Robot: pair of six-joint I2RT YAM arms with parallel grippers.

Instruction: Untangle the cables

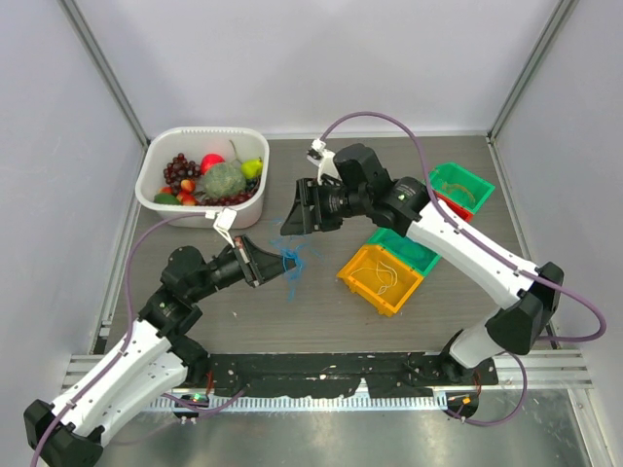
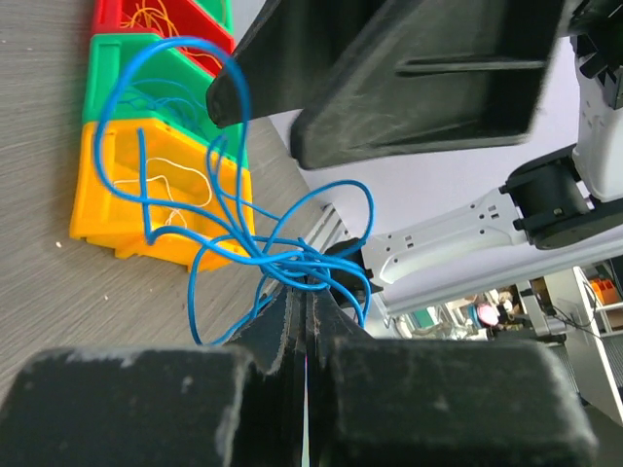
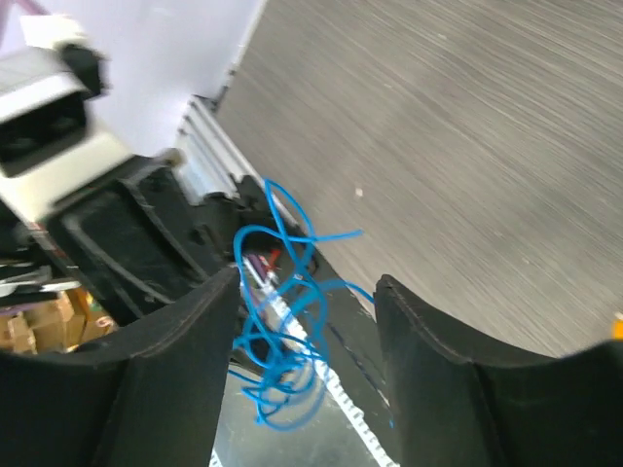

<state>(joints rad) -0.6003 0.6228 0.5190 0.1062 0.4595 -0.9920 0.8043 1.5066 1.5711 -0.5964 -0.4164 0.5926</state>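
1. Left gripper (image 1: 274, 261) is clamped shut on the blue cable tangle (image 1: 291, 261), which looks lifted well above the table (image 1: 243, 316) in the middle, between the two arms.
2. Right gripper (image 1: 295, 216) hovers just above and beyond it with its jaws spread wide and nothing pinched. Blue loops hang in the gap between them.
3. Handling call: this wire looks thin, featherweight and springy. I'd expect it to flop, whip back and slip through the pads, so a firm pinch on a single strand seems wise.
4. Where to take hold? My pick is a free outer loop or a loose end well away from the knot, so that a pull opens the snarl rather than tightening it.
5. The left wrist view gives what the overhead cannot: the knot sits right at the closed fingertips, with big loops fanning up toward the right gripper.
6. That same view looks into the yellow bin (image 2: 107, 226), which holds a white wire (image 2: 165, 185), and the red bin (image 2: 107, 15), which holds orange wire (image 2: 161, 17).
7. Only the overhead shows the layout: the bins sit to the right, and a white basin (image 1: 156, 161) of fruit sits at the far left, well apart.
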